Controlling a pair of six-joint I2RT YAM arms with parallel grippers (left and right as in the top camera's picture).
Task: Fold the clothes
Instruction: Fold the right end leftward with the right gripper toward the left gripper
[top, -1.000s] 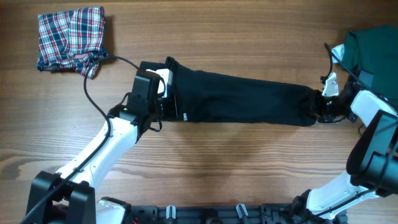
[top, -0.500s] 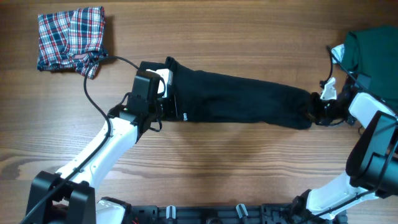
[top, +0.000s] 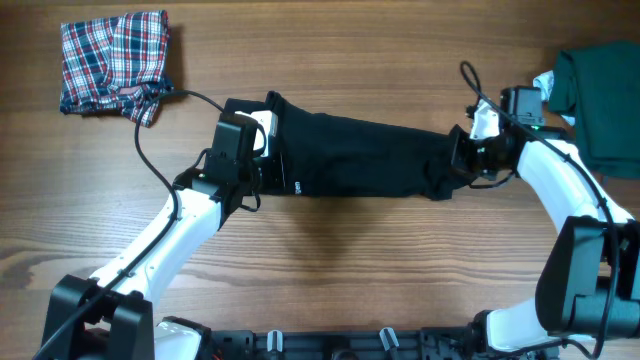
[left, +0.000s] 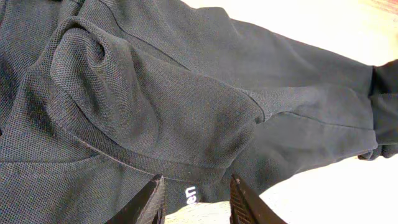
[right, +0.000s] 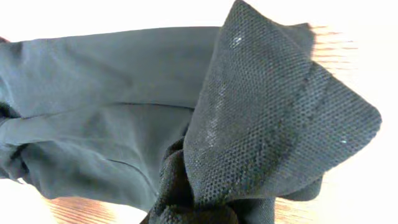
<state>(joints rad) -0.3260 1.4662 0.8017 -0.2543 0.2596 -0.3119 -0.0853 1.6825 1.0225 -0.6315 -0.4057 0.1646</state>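
Note:
The black shirt (top: 360, 155) lies as a long band across the middle of the table. My left gripper (top: 275, 172) rests at its left end. In the left wrist view the left gripper (left: 196, 202) has its fingers apart over the hem with the white logo (left: 191, 194), with black cloth between the tips. My right gripper (top: 455, 165) is shut on the shirt's right end, lifted and drawn in over the band. In the right wrist view bunched black cloth (right: 261, 124) hides the fingers.
A folded red-blue-white plaid garment (top: 115, 60) sits at the far left corner. A dark green garment (top: 600, 95) lies at the far right edge. A black cable (top: 150, 150) loops from the left arm toward the plaid one. The wooden table (top: 350, 260) runs wide along the front.
My right gripper closed on the shirt's right end and carried it leftward, shortening the band. The left arm has not moved.

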